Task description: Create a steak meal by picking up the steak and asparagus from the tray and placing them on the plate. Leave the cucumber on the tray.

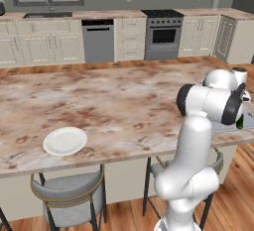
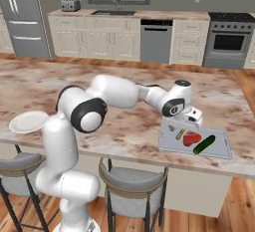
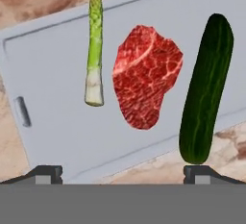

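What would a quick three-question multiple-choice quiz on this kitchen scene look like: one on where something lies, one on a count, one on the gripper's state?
1. The steak lies between:
A. asparagus and cucumber
B. plate and cucumber
C. two plates

2. Foods on the tray:
A. one
B. two
C. three

3. The gripper is:
A. holding the steak
B. open, empty
C. shut on the cucumber

Answers: 1 A, it sits in the middle of the row; 2 C, all three lie there, while the plate is bare; 3 B, its fingertips stand wide apart above the tray.

Kitchen: oven point(image 1: 163, 35), dishwasher point(image 1: 97, 40), marble island point(image 1: 99, 101).
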### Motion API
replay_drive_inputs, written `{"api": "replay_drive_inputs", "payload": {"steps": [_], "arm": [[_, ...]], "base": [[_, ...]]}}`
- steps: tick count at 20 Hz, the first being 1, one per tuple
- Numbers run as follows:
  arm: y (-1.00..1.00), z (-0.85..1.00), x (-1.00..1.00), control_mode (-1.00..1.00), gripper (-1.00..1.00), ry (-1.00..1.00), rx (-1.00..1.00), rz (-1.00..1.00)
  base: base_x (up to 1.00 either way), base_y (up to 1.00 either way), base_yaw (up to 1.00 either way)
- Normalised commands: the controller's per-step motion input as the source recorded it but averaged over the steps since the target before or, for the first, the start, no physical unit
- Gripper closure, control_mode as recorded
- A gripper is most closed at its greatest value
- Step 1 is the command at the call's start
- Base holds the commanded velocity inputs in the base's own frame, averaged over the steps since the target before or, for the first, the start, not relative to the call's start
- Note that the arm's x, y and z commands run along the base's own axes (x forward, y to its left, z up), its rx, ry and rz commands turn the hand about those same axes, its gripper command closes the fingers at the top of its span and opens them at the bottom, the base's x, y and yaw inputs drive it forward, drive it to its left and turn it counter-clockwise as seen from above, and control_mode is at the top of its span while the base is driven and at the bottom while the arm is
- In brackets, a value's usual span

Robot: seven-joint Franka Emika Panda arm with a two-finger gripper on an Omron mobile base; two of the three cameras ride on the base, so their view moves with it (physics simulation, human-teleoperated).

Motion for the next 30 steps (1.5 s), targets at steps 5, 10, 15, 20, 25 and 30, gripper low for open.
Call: {"api": "replay_drive_inputs", "payload": {"steps": [5, 10, 15, 20, 25, 30], "arm": [[-0.19, -0.43, 0.07, -1.00, -1.00, 0.00, 0.00, -0.02], [0.00, -0.31, 0.13, -1.00, -1.00, 0.00, 0.00, 0.00], [0.00, -0.32, 0.18, -1.00, -1.00, 0.00, 0.00, 0.00], [-0.05, -0.35, 0.17, -1.00, -1.00, 0.00, 0.00, 0.00], [-0.12, -0.30, 0.13, -1.00, -1.00, 0.00, 0.00, 0.00], [-0.05, -0.27, 0.06, -1.00, -1.00, 0.00, 0.00, 0.00]], "base": [[0.00, 0.00, 0.00], [0.00, 0.00, 0.00], [0.00, 0.00, 0.00], [0.00, 0.00, 0.00], [0.00, 0.00, 0.00], [0.00, 0.00, 0.00]]}}
